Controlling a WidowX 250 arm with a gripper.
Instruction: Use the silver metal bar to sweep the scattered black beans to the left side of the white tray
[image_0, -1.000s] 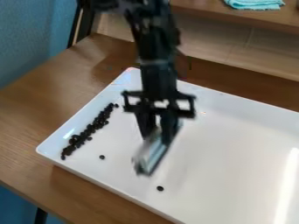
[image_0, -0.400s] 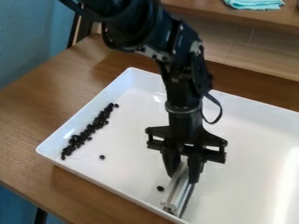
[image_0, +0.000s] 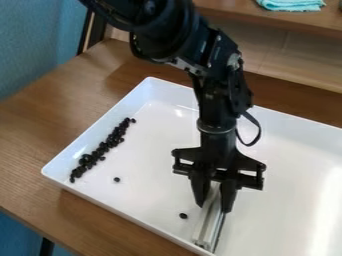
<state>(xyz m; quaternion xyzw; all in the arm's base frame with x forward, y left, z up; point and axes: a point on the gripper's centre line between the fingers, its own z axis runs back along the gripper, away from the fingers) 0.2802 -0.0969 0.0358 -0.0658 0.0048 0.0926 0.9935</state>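
The black gripper (image_0: 214, 204) hangs down over the front middle of the white tray (image_0: 280, 150), shut on a silvery bar-like tool (image_0: 210, 227). The tool's lower end is at the tray's front wall; its upper end is hidden between the fingers. A single black bean-like piece (image_0: 183, 216) lies on the tray floor just left of the tool. Another black piece (image_0: 117, 179) lies farther left. Many more form a dark pile (image_0: 100, 150) in a slanting line along the tray's left wall.
The tray's raised rim runs around the work area on a brown wooden table (image_0: 40, 135). A wooden shelf edge (image_0: 287, 15) with a folded turquoise cloth (image_0: 292, 4) is at the top right. A blue surface stands at the left.
The gripper has moved right and toward the tray's front wall with the tool in it, slightly more to the right since the second frame. The black pieces have stayed where they were.
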